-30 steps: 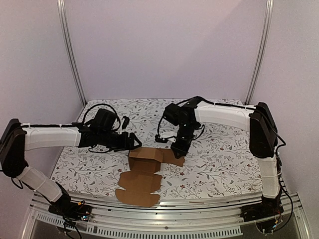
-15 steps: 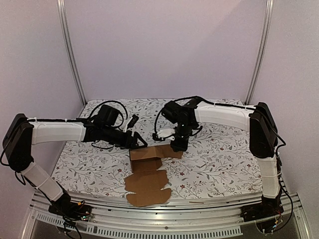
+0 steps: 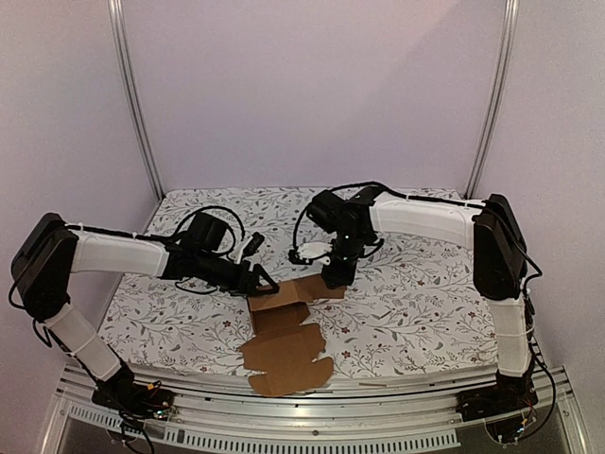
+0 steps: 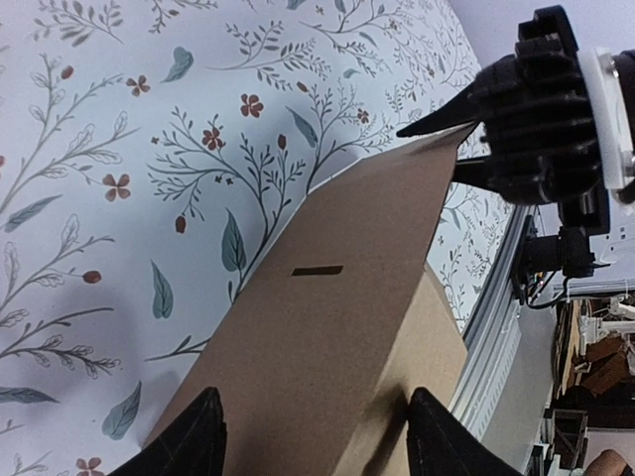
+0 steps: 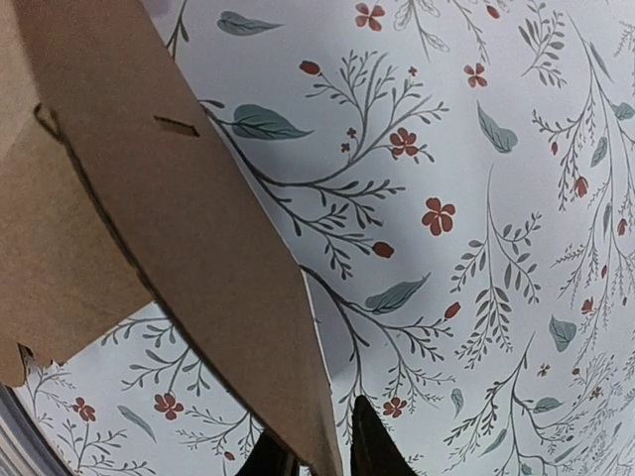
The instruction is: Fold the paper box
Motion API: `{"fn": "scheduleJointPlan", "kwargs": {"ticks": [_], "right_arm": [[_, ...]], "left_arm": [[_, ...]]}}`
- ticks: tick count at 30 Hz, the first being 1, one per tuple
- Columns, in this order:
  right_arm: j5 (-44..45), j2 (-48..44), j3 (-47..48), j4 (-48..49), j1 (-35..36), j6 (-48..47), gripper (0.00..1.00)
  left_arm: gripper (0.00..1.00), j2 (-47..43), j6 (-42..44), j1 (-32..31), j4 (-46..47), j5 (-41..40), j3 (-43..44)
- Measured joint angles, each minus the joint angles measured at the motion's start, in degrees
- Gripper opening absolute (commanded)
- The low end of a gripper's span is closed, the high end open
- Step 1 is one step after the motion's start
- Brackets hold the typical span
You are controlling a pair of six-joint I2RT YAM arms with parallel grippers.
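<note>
The paper box (image 3: 284,355) is a brown die-cut sheet. Its near part lies flat and reaches the table's front edge, and its far panels are raised. My left gripper (image 3: 265,281) is at the raised part's left side. In the left wrist view it is open (image 4: 316,441), and a slotted panel (image 4: 327,327) lies between its wide-set fingers. My right gripper (image 3: 333,277) is at the raised flap's right corner. In the right wrist view that flap (image 5: 149,198) runs down between the fingers (image 5: 316,424), which stand narrowly open with a thin gap beside one finger (image 5: 369,441).
A floral cloth (image 3: 416,303) covers the table. A metal rail (image 3: 378,388) runs along the front edge, just beyond the sheet's near end. Two upright posts (image 3: 142,113) (image 3: 492,104) stand at the back corners, with plain walls around them.
My left arm has reached right, up to the raised panels. The sheet has slid right and towards the front edge. The right gripper's fingers have parted slightly around the flap.
</note>
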Motion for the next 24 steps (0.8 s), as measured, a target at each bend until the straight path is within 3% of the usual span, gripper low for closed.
{"fn": "scheduleJointPlan", "kwargs": {"ticks": [14,24], "right_arm": [[-17.8,-2.8,-4.4,-4.2,-0.8,6.3,0.43],[-29.1,-3.0,-5.0,-6.7,-1.4,8.6,0.47]], "left_arm": [[0.6,0.0,-6.4,0.1,15.7,3.6,-7.7],[0.58,1.1,-10.4,0.1,24.8,4.1,-11.1]]}}
